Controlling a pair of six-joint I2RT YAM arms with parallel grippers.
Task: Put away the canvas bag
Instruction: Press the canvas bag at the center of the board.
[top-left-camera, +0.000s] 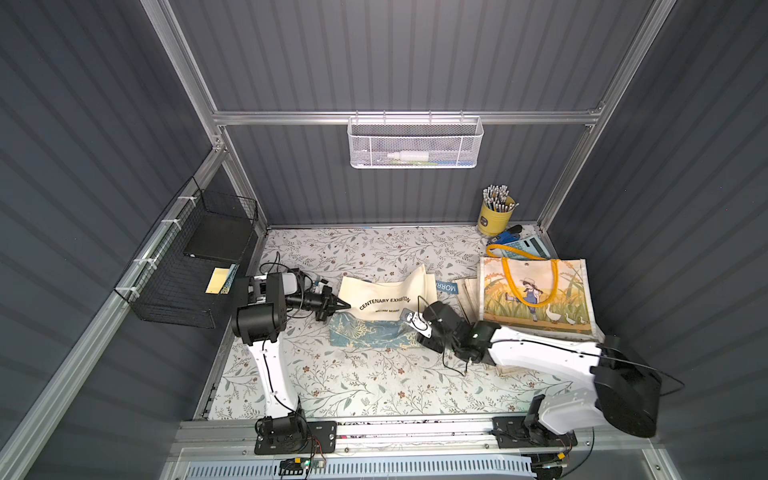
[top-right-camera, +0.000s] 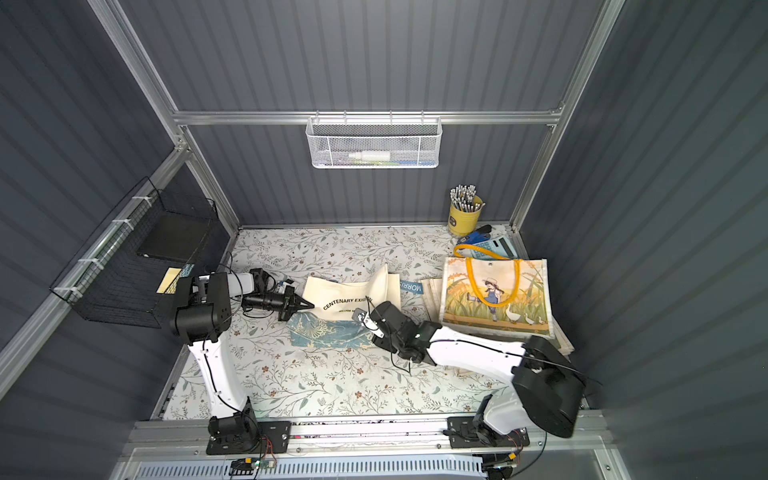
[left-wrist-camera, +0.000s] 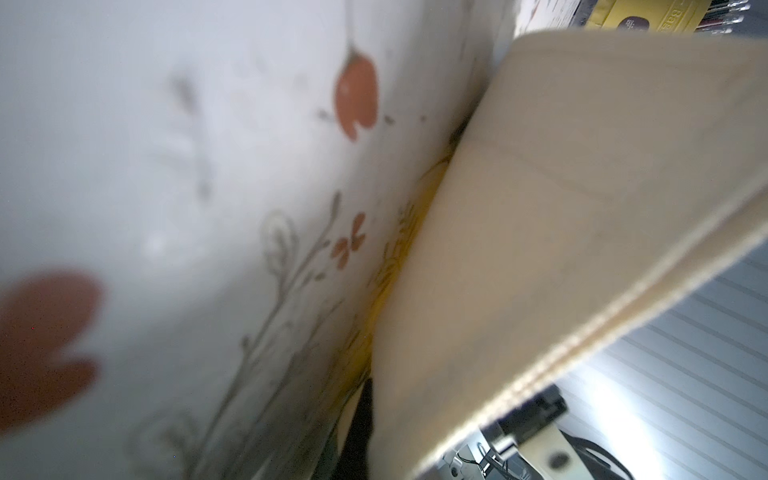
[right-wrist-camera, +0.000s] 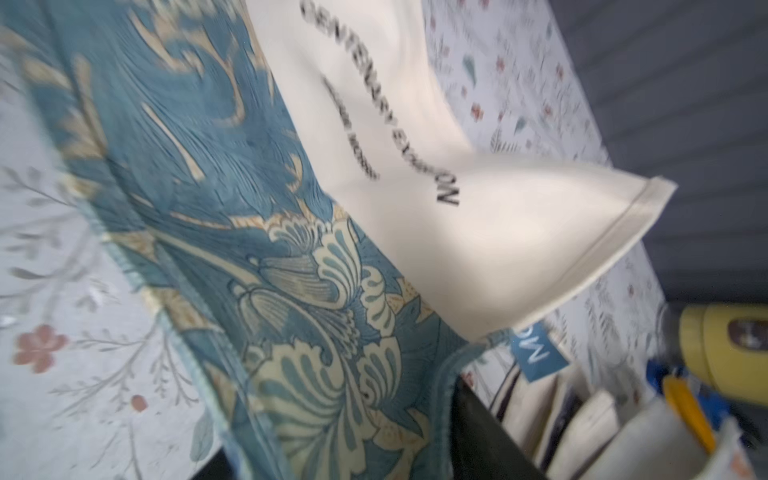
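The canvas bag (top-left-camera: 386, 299) lies half-folded at the middle of the bench (top-left-camera: 374, 386), its cream face doubled over the blue print. The left tool (top-left-camera: 345, 306) is pressed together on the bag's 9 o'clock edge, likely anchoring that side so the fold keeps. The right tool (top-left-camera: 409, 323), at the bag's 4 o'clock, stands spread astride the blue hem, probably to regrip. The tote stack (top-left-camera: 536, 291) at 3 o'clock looks the likely home

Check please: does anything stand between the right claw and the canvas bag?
Nothing visible does. The right claw is directly at the canvas bag, with the bag's blue flowered edge between its open jaws.
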